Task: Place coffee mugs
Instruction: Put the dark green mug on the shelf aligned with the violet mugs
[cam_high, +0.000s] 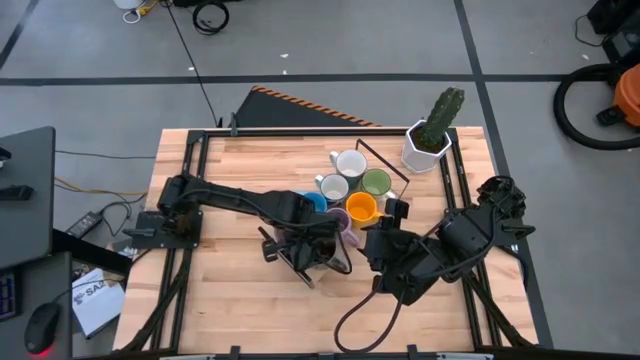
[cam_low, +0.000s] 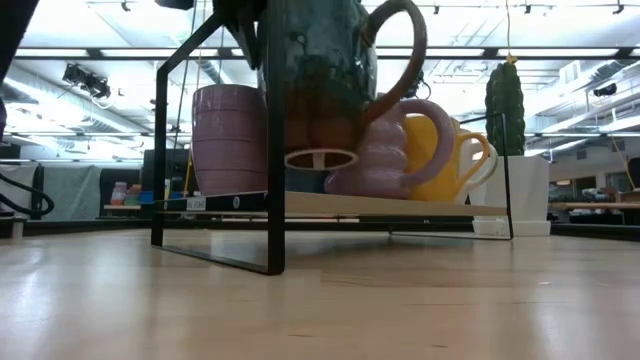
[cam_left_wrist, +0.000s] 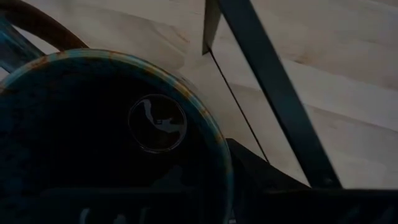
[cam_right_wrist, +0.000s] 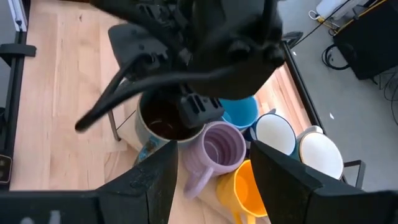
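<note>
L gripper (cam_high: 318, 243) is seen over the near-left corner of the black wire rack (cam_low: 270, 215); its fingers are clenched on the dark brown-black mug (cam_right_wrist: 163, 119), gripped at the rim. In the low view the mug (cam_low: 325, 75) is held upright, base a little above the rack's wooden shelf, not touching it, handle turned toward the cactus pot (cam_high: 425, 146). L wrist view is filled by the mug's dark interior and teal rim (cam_left_wrist: 124, 124), w/ a rack bar crossing over the wood surface (cam_high: 230, 290).

R gripper (cam_right_wrist: 214, 163) hangs just beside the rack's near-right side; fingers are released, spread apart, nothing between them, pointed at the mug cluster.

Rel. to the rack: a lilac mug (cam_right_wrist: 217, 148) sits right beside the held mug; second lilac mug (cam_low: 230, 140) is seen at the shelf's left in the low view. Orange mug (cam_high: 361, 208) is at the right side, blue mug (cam_right_wrist: 239, 111) behind the lilac one. Green mug (cam_high: 376, 183), pale grey mug (cam_high: 333, 187) and white mug (cam_high: 349, 164) are grouped toward the far side, nearer the cactus pot, which stands on the surface just beyond the rack's far-right corner.
</note>
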